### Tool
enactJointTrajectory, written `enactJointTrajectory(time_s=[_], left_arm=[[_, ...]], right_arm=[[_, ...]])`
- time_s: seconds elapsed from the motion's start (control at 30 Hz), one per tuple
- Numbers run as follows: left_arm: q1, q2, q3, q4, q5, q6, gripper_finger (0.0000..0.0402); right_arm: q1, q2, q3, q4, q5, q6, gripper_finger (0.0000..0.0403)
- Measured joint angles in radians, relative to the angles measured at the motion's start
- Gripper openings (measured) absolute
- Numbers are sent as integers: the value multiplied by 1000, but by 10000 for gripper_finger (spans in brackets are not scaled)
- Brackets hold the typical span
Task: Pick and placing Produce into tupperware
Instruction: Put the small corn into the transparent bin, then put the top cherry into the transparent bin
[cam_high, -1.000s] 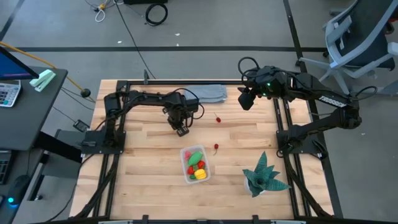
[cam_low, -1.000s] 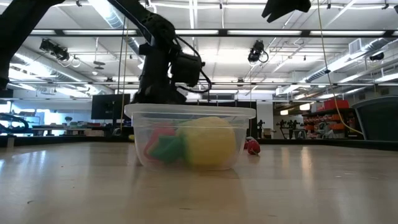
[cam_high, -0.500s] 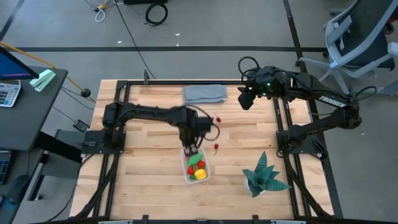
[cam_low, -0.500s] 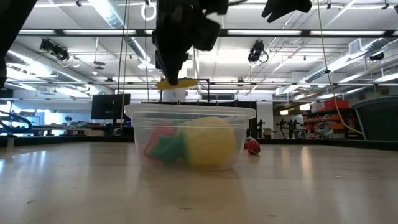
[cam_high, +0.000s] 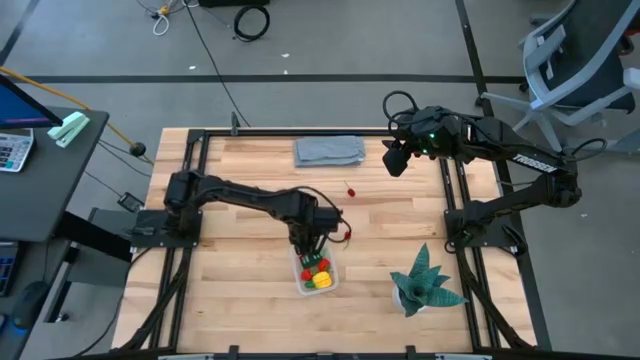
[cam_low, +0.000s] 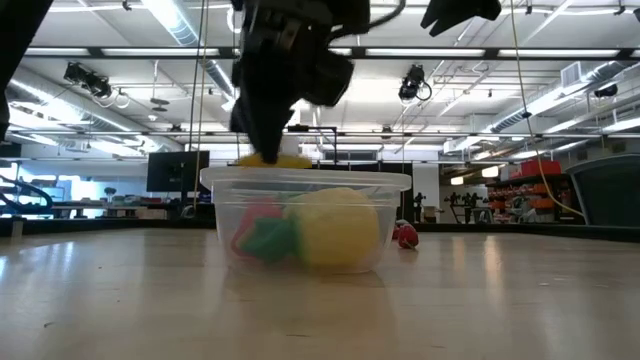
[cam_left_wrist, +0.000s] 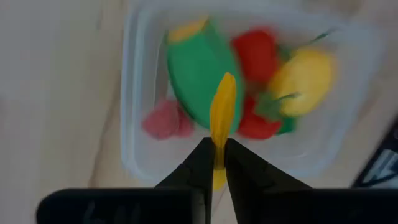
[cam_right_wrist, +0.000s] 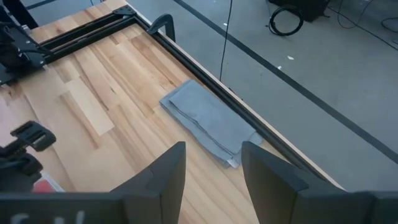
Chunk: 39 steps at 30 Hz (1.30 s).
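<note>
The tupperware (cam_high: 316, 270) is a clear tub near the table's front middle. It holds a green oblong (cam_left_wrist: 196, 78), red strawberries (cam_left_wrist: 256, 53) and a yellow lemon (cam_left_wrist: 305, 74). My left gripper (cam_high: 311, 247) hangs right over the tub, shut on a yellow-orange sliver (cam_left_wrist: 222, 115), which shows just above the rim in the low view (cam_low: 270, 160). A small red fruit (cam_high: 351, 190) lies on the wood farther back. My right gripper (cam_right_wrist: 211, 168) waits open, high over the far right of the table (cam_high: 395, 160). My left gripper pinches the sliver between its two fingers (cam_left_wrist: 200, 163), near one end (cam_left_wrist: 219, 144). The fingers come from above, pointing steeply down. The rest of the sliver sticks out past the fingertips over the produce in the tub, lifted clear of it.
A folded grey cloth (cam_high: 329, 151) lies at the far edge, also under my right gripper's view (cam_right_wrist: 208, 124). A green spiky potted plant (cam_high: 425, 282) stands at the near right. Another small red piece (cam_low: 405, 236) lies just right of the tub. Bare wood spreads to the tub's left.
My left gripper has carried the sliver from the far middle of the table toward the near edge and the right. It now hangs over the tub, and its wrist has rolled a little on the way. The sliver sits closer to the tub's rim than half a second ago.
</note>
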Motion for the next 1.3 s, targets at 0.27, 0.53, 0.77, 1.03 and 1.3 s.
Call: enactJointTrajectory(time_s=[0.27,0.53,0.77,1.03,1.3], left_arm=[[-15,2,-68,12,0,-114,59],[-13,2,-35,24,-1,-93,122],[-5,2,34,-19,-4,-34,175],[75,1,208,-172,-66,62,181],[189,1,518,-551,-229,105,173]], right_arm=[[0,0,0,0,1,-13,164],[0,0,0,0,1,-28,164],[-2,1,0,0,-19,-91,164],[-94,69,0,-32,-253,-58,164],[-122,307,0,-106,-341,-51,164]])
